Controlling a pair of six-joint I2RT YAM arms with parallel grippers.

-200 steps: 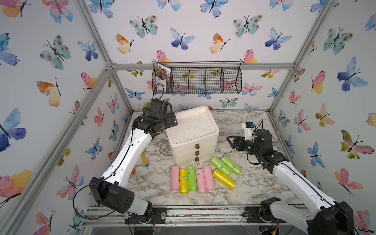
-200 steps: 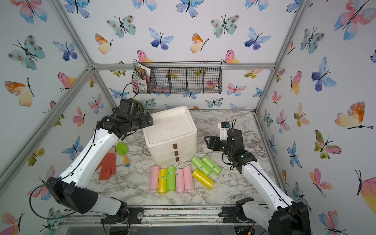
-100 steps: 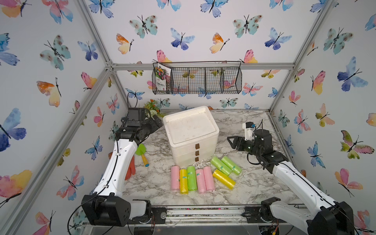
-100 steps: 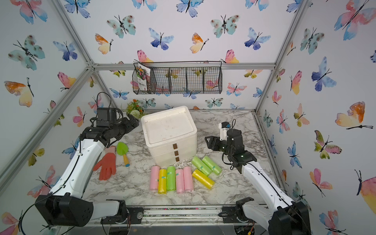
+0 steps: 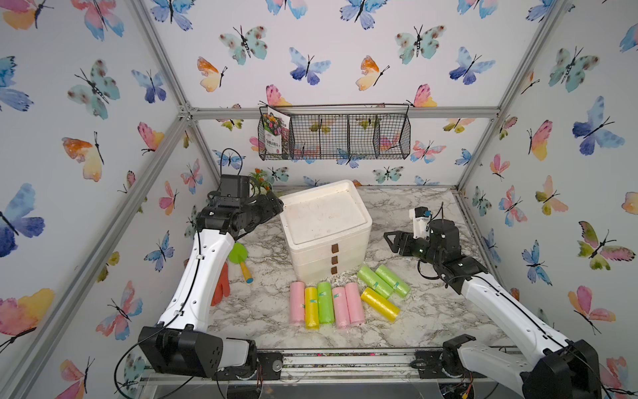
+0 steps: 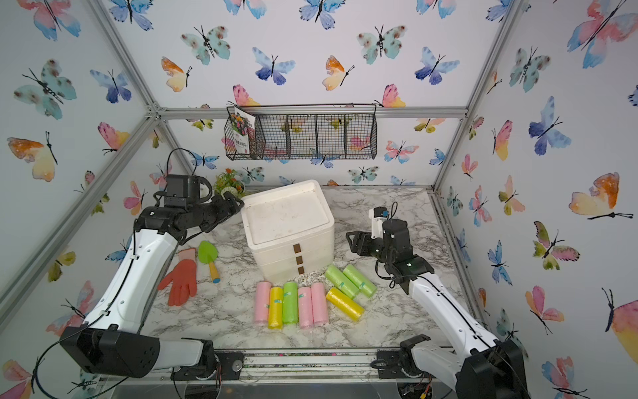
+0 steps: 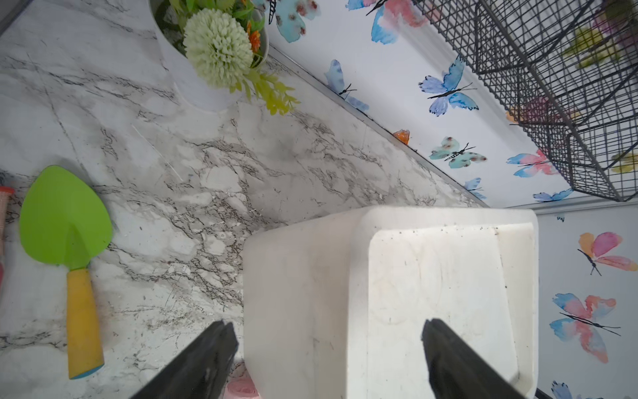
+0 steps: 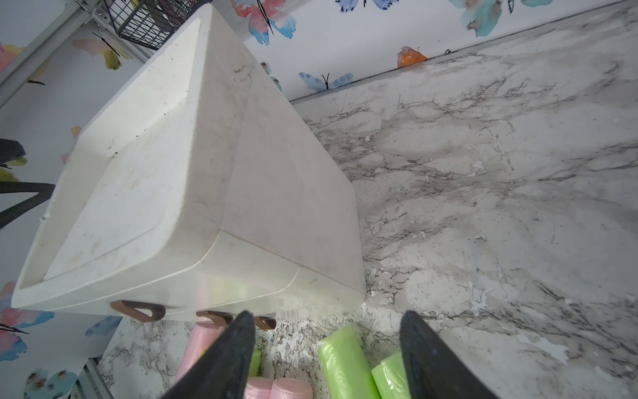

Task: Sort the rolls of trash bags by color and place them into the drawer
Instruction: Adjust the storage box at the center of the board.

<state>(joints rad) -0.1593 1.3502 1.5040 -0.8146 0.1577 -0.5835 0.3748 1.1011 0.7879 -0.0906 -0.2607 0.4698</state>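
On the inner side of the left arm (image 6: 236,203), down by its forearm, an orange glove (image 6: 183,279) and a green trowel (image 6: 208,254) lie on the marble table (image 5: 431,311). The left gripper is open and empty. In its wrist view one finger (image 7: 207,359) hangs just beside the side wall of the white drawer unit (image 5: 324,221) and the other over the lid, at a rear corner; whether either touches it cannot be told. The unit's three drawers are shut, their brown tabs (image 5: 334,259) facing the front. Well clear of the left gripper, in front of the unit, five rolls of trash bags (image 5: 325,302) lie side by side: pink, yellow, green, pink, pink. Three more lie just below the right gripper (image 5: 390,240) — two green rolls (image 5: 374,281) touching each other, and a yellow roll (image 5: 379,304) in front of them. The right gripper hovers beside the unit's other wall, jaws apart, nothing between them.
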